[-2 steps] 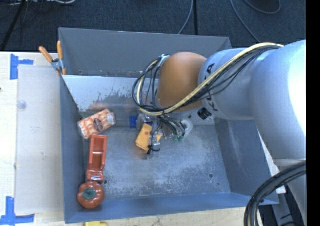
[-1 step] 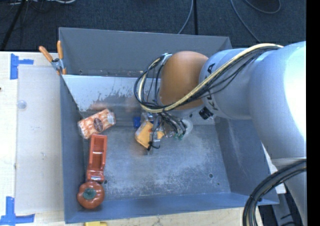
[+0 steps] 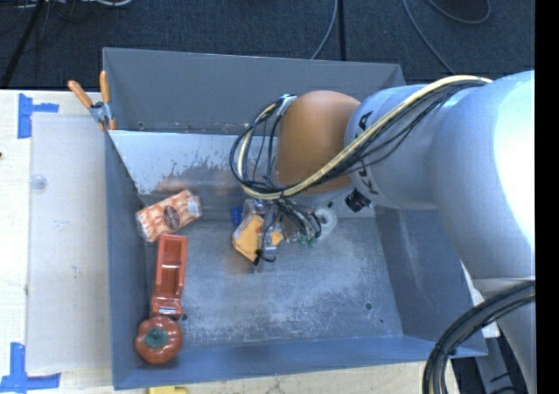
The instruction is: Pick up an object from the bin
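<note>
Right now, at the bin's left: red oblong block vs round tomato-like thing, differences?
Shape: the red oblong block is long, boxy; the round tomato-like thing is squat, rounded. Colour: the block is brighter orange-red; the round thing darker, with a dark centre. Place: the round thing sits in the view's lower-left corner, the block further up. Both hug the left wall.

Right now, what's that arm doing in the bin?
Gripper low, middle of bin, at a yellow-orange lump. Hold unconfirmed. Wrapped snack, red block, round red fruit off left, not in the way.
</note>
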You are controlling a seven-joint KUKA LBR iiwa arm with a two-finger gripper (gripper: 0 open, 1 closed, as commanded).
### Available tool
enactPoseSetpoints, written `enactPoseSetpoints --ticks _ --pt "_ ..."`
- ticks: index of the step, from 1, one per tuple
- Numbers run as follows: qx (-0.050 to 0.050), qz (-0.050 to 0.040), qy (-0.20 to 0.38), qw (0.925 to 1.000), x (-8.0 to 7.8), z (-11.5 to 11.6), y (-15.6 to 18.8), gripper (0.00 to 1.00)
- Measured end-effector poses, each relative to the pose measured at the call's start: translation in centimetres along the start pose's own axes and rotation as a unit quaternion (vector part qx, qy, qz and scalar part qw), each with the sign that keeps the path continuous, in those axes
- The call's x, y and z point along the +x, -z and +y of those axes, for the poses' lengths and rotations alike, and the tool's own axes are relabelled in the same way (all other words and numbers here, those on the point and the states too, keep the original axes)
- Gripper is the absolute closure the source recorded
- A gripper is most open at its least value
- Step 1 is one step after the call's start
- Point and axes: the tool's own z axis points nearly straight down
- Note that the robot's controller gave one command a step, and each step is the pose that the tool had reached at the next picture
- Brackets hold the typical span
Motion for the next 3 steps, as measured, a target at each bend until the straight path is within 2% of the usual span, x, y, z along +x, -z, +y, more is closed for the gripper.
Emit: enactPoseSetpoints --ticks 1,2,3 --pt "0.000 -0.0030 0.020 0.9998 -0.1 -1.0 11.4 1.00" --pt "0.001 -0.0029 0.020 0.9998 -0.1 -1.0 11.4 1.00" --pt "0.001 -0.0006 0.020 0.9998 0.4 -0.9 16.8 1.00"
